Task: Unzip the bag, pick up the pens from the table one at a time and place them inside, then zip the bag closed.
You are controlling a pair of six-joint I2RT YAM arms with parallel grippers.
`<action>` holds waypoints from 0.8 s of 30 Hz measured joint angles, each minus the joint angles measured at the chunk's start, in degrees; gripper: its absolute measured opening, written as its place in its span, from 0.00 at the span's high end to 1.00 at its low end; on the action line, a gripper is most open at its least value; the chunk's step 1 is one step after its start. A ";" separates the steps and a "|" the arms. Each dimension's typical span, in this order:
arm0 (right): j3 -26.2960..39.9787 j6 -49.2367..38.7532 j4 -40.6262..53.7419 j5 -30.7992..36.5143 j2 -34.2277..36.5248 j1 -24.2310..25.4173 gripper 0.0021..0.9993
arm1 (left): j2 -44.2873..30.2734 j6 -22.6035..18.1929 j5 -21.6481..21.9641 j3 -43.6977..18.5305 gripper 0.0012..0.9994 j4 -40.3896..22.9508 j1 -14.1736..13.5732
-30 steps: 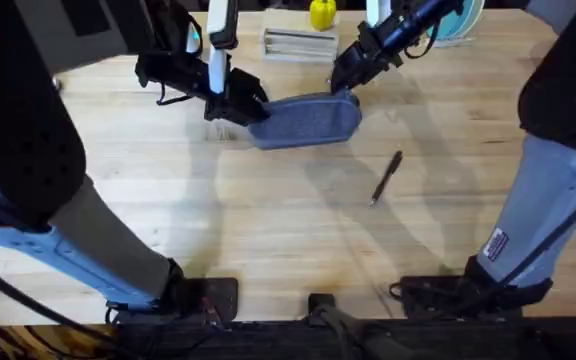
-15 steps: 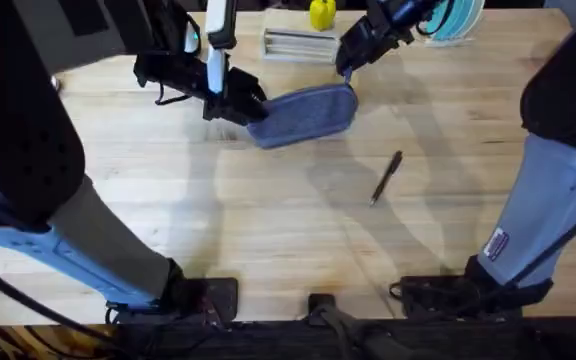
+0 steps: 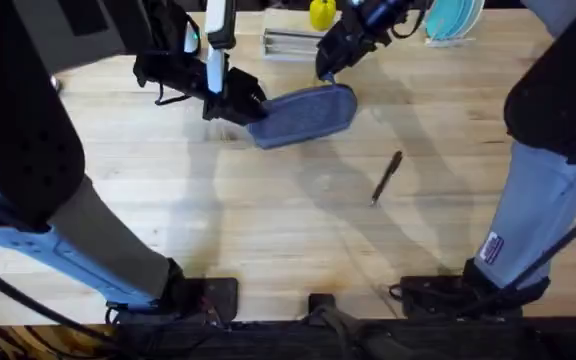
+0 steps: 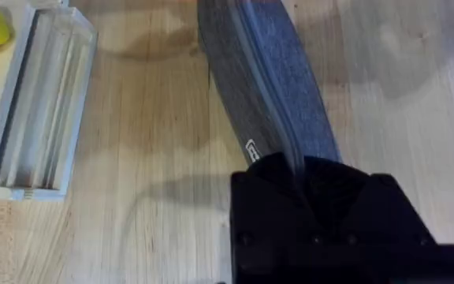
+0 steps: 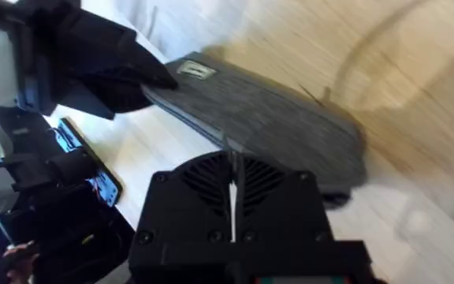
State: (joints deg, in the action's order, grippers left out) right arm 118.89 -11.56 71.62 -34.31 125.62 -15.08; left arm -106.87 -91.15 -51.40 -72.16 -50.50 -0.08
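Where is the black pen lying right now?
In the overhead view the pen lies alone on the bare table, right of centre, apart from the bag and nearer the arms' bases than the bag.

No legible text: small white tag on the bag (image 4: 268, 87) too blurred to read.
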 joint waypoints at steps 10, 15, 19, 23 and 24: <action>0.11 6.31 -7.79 0.89 0.01 -10.52 0.97 | 0.00 0.00 0.07 0.00 0.96 -0.06 0.23; 0.11 9.04 -10.68 2.04 0.01 -15.15 0.97 | 0.00 0.00 0.09 0.00 0.96 -0.28 0.72; 0.11 10.10 -12.14 3.51 0.02 -17.76 0.97 | 0.00 0.00 0.09 0.00 0.96 -0.45 0.76; 0.11 10.41 -12.90 5.38 0.02 -19.63 0.97 | 0.00 0.00 0.07 0.00 0.96 -0.52 0.76; 0.11 10.53 -13.03 5.97 0.02 -19.96 0.97 | 0.00 0.00 0.13 0.00 0.96 -0.55 0.76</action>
State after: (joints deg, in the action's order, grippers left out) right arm 119.00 -1.04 58.60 -28.34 125.64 -35.04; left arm -106.87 -91.15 -51.26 -72.16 -51.05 0.69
